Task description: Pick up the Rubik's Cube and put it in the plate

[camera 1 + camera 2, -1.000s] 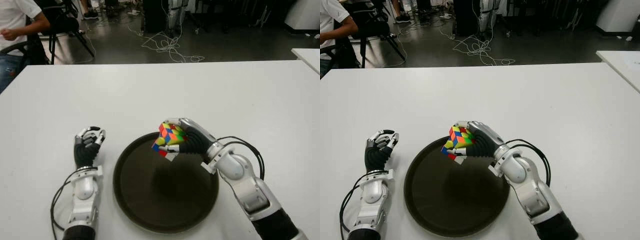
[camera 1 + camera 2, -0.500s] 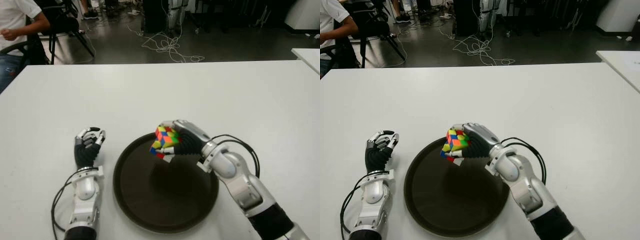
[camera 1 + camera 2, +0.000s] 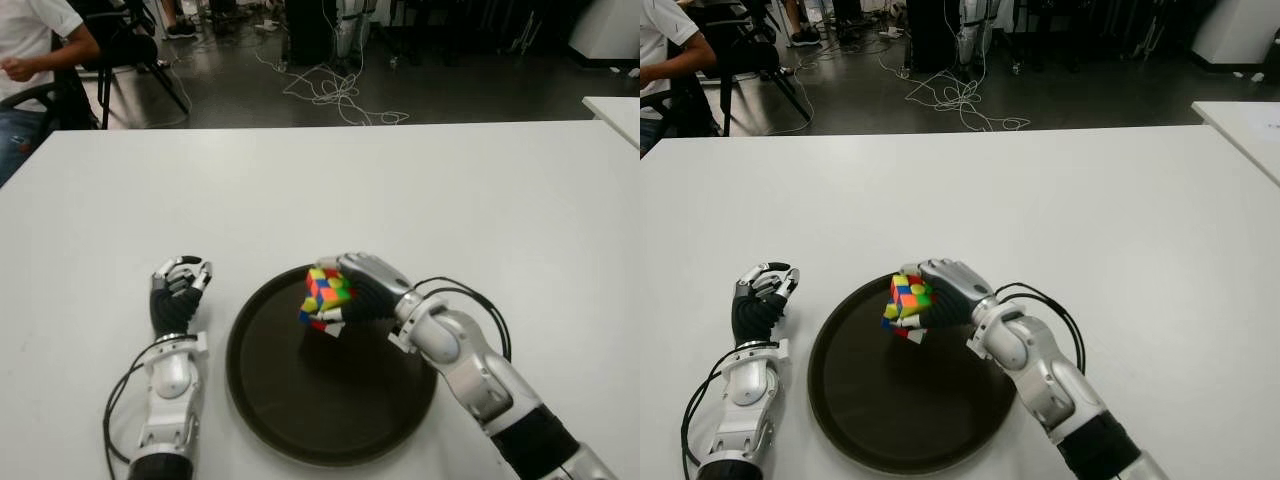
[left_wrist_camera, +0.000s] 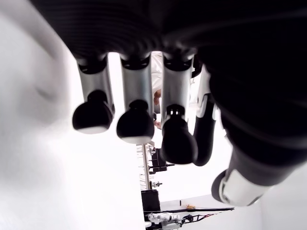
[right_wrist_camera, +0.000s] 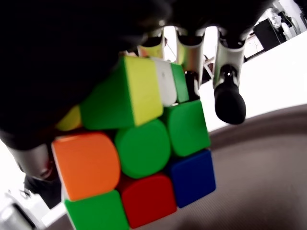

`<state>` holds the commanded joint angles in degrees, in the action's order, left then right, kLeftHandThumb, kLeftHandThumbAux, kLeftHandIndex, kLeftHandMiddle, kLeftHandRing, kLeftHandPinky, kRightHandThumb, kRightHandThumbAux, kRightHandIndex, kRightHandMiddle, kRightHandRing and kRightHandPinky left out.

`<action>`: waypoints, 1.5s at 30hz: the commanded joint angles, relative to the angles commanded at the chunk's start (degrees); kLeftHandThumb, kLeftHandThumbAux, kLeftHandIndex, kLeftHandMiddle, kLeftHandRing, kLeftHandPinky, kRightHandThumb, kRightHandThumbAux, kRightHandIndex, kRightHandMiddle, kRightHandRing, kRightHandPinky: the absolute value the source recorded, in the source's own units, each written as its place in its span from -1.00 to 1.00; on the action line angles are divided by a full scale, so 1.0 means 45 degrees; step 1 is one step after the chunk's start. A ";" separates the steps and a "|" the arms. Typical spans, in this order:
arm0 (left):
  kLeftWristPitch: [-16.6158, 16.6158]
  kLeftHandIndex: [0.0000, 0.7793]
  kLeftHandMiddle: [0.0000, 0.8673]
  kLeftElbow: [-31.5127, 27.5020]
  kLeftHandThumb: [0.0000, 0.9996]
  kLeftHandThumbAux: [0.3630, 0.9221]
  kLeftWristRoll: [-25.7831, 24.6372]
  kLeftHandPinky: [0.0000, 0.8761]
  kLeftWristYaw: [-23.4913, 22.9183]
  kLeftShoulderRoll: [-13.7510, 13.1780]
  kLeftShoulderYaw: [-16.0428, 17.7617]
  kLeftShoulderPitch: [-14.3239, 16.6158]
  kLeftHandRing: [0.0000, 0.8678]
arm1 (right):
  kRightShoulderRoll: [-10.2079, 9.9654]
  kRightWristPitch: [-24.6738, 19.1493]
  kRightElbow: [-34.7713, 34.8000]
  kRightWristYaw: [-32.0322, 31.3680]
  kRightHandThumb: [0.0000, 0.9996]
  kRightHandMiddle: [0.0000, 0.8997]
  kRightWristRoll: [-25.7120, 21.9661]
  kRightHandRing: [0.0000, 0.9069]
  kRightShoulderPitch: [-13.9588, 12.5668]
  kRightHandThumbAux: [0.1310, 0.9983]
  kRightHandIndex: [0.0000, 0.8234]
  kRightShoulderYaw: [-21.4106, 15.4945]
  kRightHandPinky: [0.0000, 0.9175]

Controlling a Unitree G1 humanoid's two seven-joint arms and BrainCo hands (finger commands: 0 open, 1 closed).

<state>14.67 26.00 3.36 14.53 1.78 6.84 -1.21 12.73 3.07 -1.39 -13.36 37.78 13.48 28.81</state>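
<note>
My right hand [image 3: 345, 297] is shut on the Rubik's Cube [image 3: 324, 296], a scrambled cube of green, orange, red, blue and yellow tiles, also seen close up in the right wrist view [image 5: 139, 163]. The cube hangs tilted just above the far part of the dark round plate [image 3: 330, 420]; whether it touches the plate cannot be told. The plate lies on the white table [image 3: 400, 180] right in front of me. My left hand [image 3: 176, 290] shows to the left of the plate, fingers curled with nothing in them [image 4: 136, 120].
A person sits on a chair [image 3: 30, 60] beyond the table's far left corner. Cables [image 3: 340, 95] lie on the dark floor behind the table. Another white table's corner [image 3: 615, 110] shows at the far right.
My right hand has carried the cube lower and a little toward me and to the left, from above the plate's far rim to over its inside. The left hand has stayed put.
</note>
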 joint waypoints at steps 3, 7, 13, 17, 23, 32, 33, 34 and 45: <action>0.0001 0.14 0.87 0.0045 0.41 0.23 0.0034 0.86 -0.0029 -0.0037 -0.0009 0.0011 0.91 | -0.0047 0.0031 -0.0193 0.0267 0.38 0.70 0.0335 0.70 0.0027 0.39 0.05 0.0168 0.63; 0.0061 0.14 0.88 0.0098 0.41 0.23 0.0021 0.87 -0.0049 -0.0029 0.0027 0.0026 0.92 | -0.0081 0.0090 -0.0374 0.0588 0.38 0.71 0.0671 0.69 -0.0006 0.39 0.05 0.0327 0.63; 0.0186 0.14 0.88 0.0116 0.41 0.23 -0.0075 0.86 -0.0154 -0.0011 0.0071 0.0017 0.91 | -0.0094 0.0137 -0.0573 0.0949 0.38 0.69 0.0997 0.68 -0.0066 0.39 0.05 0.0475 0.61; 0.0299 0.14 0.88 0.0125 0.41 0.23 -0.0124 0.86 -0.0286 -0.0019 0.0085 0.0005 0.91 | -0.0093 0.0057 -0.0691 0.1174 0.38 0.70 0.1254 0.68 -0.0077 0.39 0.05 0.0608 0.60; 0.0588 0.14 0.89 0.0252 0.41 0.23 -0.0156 0.87 -0.0324 -0.0001 0.0136 0.0026 0.92 | -0.0054 0.0109 -0.0923 0.1435 0.38 0.68 0.1606 0.66 -0.0074 0.39 0.05 0.0789 0.58; 0.0696 0.14 0.90 0.0355 0.41 0.23 -0.0167 0.89 -0.0358 -0.0006 0.0165 0.0062 0.93 | 0.0037 -0.0462 -0.0778 0.0523 0.38 0.74 0.1731 0.74 -0.0120 0.39 0.06 0.0987 0.68; 0.0669 0.14 0.90 0.0348 0.41 0.23 -0.0158 0.88 -0.0343 -0.0006 0.0164 0.0062 0.93 | 0.0064 -0.0573 -0.0667 0.0344 0.38 0.74 0.1750 0.75 -0.0124 0.39 0.06 0.1009 0.68; 0.0650 0.14 0.90 0.0342 0.41 0.23 -0.0151 0.88 -0.0333 -0.0005 0.0164 0.0062 0.93 | 0.0082 -0.0655 -0.0588 0.0218 0.38 0.74 0.1763 0.75 -0.0126 0.39 0.06 0.1025 0.68; 0.0150 0.14 0.89 0.0158 0.41 0.23 0.0023 0.89 -0.0085 0.0012 0.0142 0.0063 0.93 | 0.0245 -0.1254 0.0016 -0.0310 0.38 0.74 0.2074 0.75 -0.0201 0.39 0.06 0.1188 0.67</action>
<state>15.34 26.71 3.47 14.15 1.84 7.47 -0.92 13.84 -2.58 -1.31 -14.76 47.11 12.58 34.16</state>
